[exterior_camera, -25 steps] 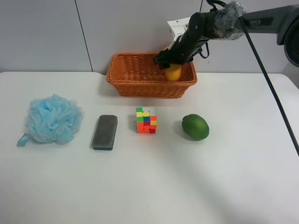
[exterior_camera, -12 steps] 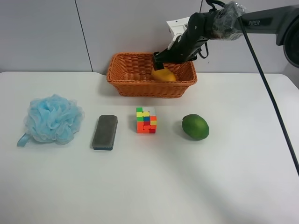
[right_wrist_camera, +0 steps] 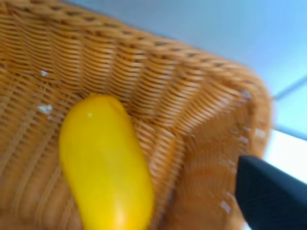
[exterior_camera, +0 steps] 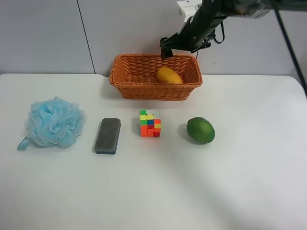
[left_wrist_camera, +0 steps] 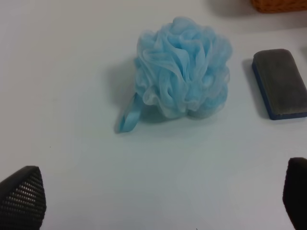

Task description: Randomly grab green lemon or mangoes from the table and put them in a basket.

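The yellow-orange mango [exterior_camera: 169,75] lies loose inside the wicker basket [exterior_camera: 144,89] at the back of the white table [exterior_camera: 230,182]. The right gripper [exterior_camera: 166,50] hangs open just above the basket's back rim, clear of the mango. In the right wrist view the mango [right_wrist_camera: 103,163] rests on the basket's weave [right_wrist_camera: 201,96], with one black fingertip [right_wrist_camera: 271,194] off to the side of it. The green lemon [exterior_camera: 200,130] sits on the table in front of the basket's right end. The left gripper [left_wrist_camera: 158,196] is open and empty over the table near the blue pouf.
A blue mesh bath pouf [exterior_camera: 53,122] lies at the exterior high view's left and shows in the left wrist view [left_wrist_camera: 182,74]. A grey eraser block [exterior_camera: 107,135] and a colourful puzzle cube [exterior_camera: 150,123] lie in a row with the lemon.
The right gripper let go of the mango, which now lies in the basket. The gripper has risen up and back above the basket's rim.
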Robot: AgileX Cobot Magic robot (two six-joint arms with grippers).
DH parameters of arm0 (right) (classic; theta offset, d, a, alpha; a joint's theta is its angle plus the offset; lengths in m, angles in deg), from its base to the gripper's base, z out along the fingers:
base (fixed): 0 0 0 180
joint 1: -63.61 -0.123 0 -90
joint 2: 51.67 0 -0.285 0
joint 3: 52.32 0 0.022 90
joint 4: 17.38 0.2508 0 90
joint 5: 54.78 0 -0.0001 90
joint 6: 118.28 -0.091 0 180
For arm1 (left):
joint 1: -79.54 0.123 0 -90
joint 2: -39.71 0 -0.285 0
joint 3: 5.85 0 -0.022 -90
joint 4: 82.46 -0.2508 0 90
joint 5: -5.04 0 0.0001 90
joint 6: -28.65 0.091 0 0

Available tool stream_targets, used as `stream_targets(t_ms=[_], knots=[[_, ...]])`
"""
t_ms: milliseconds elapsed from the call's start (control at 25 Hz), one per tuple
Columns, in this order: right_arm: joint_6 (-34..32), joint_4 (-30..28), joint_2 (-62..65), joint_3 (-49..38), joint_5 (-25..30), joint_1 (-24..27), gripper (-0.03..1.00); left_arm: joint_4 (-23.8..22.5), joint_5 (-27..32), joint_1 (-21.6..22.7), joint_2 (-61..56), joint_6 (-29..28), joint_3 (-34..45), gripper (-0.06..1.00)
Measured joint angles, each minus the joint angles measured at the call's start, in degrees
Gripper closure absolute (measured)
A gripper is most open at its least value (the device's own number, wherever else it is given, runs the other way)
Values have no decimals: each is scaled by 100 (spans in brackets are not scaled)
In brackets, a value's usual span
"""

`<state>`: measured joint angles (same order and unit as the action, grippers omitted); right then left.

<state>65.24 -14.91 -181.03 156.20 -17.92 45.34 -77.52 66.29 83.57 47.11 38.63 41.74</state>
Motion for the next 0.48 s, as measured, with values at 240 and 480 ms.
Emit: stream_targets(t_ms=[240,480], knots=[[0,-247,1135,0,1698,0,-2,0,0,0,0,0,0,-5],[-6,-280,2356,5,3085,0,-2,0,0,0,0,0,0,-5]])
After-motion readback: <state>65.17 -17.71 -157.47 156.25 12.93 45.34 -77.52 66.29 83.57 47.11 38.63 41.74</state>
